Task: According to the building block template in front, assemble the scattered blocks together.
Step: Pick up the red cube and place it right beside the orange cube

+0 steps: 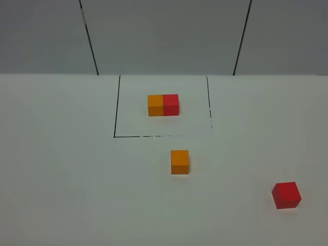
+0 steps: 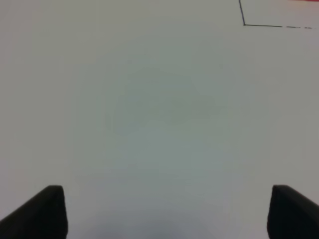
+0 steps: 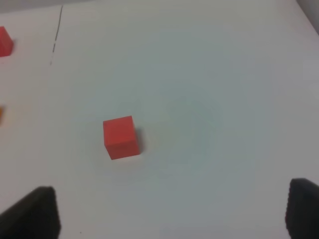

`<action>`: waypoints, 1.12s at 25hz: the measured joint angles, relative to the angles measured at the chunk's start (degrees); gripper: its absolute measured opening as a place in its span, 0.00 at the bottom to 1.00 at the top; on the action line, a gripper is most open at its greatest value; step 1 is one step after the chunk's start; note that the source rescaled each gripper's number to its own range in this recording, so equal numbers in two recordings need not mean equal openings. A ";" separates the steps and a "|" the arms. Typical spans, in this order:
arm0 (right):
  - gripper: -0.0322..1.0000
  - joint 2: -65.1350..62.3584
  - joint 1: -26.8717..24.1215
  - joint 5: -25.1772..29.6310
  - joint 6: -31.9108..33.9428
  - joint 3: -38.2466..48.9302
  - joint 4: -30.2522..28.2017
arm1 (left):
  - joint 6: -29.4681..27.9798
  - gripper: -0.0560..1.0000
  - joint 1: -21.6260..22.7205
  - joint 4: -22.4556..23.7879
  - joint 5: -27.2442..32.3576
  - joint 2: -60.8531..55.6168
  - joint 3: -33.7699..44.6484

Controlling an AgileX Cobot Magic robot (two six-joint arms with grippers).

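Note:
The building block template (image 1: 163,104), an orange cube joined to a red cube on its right, stands inside a thin black drawn rectangle (image 1: 116,113) at the back of the table. Of the scattered blocks, the orange cube (image 1: 180,162) sits just in front of that rectangle and the red cube (image 1: 286,195) lies near the front right. In the right wrist view the red cube (image 3: 120,137) rests ahead of my right gripper (image 3: 172,189), which is open and apart from it. My left gripper (image 2: 167,191) is open over bare table. Neither gripper shows in the exterior high view.
A corner of the black drawn rectangle (image 2: 244,24) shows far ahead in the left wrist view. The template's red cube (image 3: 4,42) peeks in at the edge of the right wrist view. A grey panelled wall (image 1: 164,36) rises behind the white table.

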 joint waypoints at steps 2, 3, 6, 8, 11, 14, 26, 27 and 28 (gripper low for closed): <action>0.81 0.00 0.00 0.00 0.00 0.00 0.00 | 1.99 0.72 0.00 -1.55 0.00 -1.22 0.01; 0.81 0.00 0.00 0.00 0.00 0.00 0.00 | 2.78 0.71 0.00 -2.36 0.00 -1.70 0.01; 0.81 0.00 0.00 0.00 0.00 0.00 0.00 | 4.13 0.68 0.00 -3.58 0.61 -2.69 0.22; 0.81 0.00 0.00 0.00 0.00 0.00 0.00 | 4.20 0.67 0.00 -3.73 0.81 -3.25 0.72; 0.81 0.00 0.00 0.00 0.00 0.00 0.00 | 4.20 0.67 0.00 -3.78 1.46 -4.92 0.88; 0.81 0.00 0.00 0.00 0.00 0.00 0.00 | 4.20 0.67 0.00 -3.78 1.52 -6.53 0.88; 0.81 0.00 0.00 0.00 0.00 0.00 0.00 | 4.22 0.67 0.00 -3.78 1.62 -7.67 0.88; 0.81 0.00 0.00 0.00 0.00 0.00 0.00 | 4.22 0.67 0.00 -3.78 1.62 -7.80 0.88; 0.81 0.00 0.00 0.00 0.00 0.00 0.00 | 4.22 0.67 0.00 -3.78 1.62 -8.08 0.88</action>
